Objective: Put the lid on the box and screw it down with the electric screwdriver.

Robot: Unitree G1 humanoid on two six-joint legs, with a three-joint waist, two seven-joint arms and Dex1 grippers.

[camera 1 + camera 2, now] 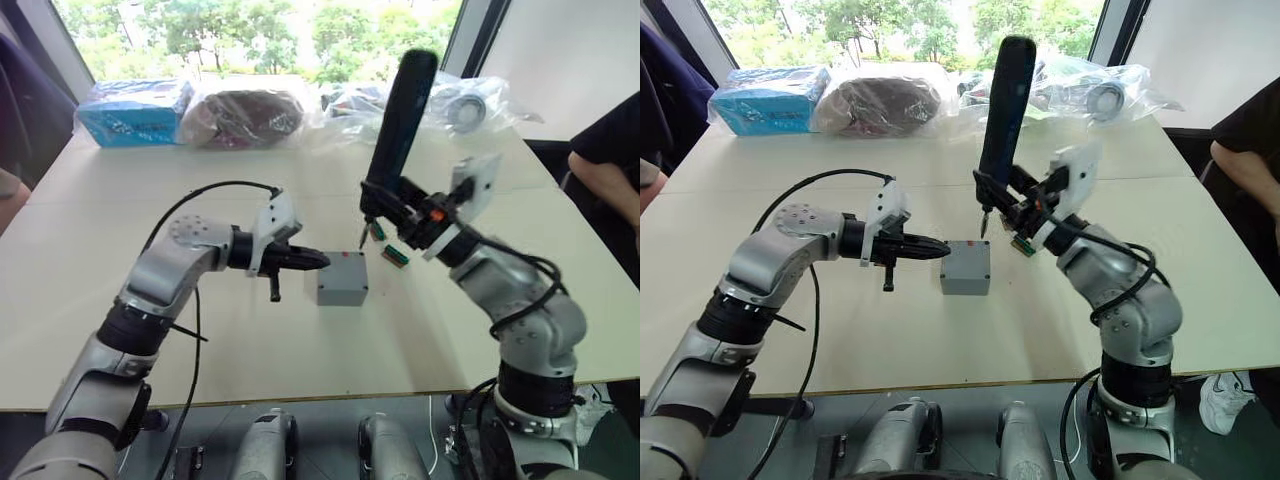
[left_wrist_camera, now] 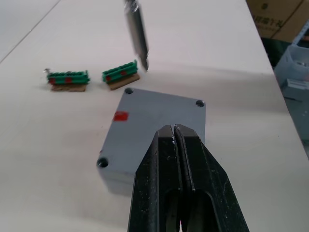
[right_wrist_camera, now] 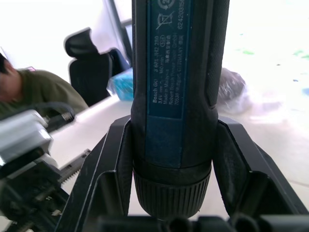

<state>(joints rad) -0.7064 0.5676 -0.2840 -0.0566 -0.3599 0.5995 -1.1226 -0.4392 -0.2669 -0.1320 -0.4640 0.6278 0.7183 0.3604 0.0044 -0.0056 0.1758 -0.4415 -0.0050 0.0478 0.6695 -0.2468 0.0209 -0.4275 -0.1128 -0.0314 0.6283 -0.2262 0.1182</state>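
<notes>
The grey box (image 1: pixel 342 290) stands mid-table with the lid (image 2: pixel 154 121) lying flat on top of it; screw holes show at the lid's corners. My left gripper (image 1: pixel 320 261) is shut, empty, with its tips over the lid's left edge (image 2: pixel 173 129). My right gripper (image 1: pixel 392 207) is shut on the electric screwdriver (image 1: pixel 401 115), a black tool held nearly upright. Its metal bit (image 2: pixel 136 31) points down just beyond the box's far right corner, above the table.
Two small green circuit pieces (image 2: pixel 68 79) (image 2: pixel 120 75) lie just to the right of the box, by its far right corner. Plastic bags (image 1: pixel 245 115) and a blue packet (image 1: pixel 130 120) line the table's far edge. A person (image 1: pixel 610 160) sits at the right; another person (image 3: pixel 24 87) appears in the right wrist view.
</notes>
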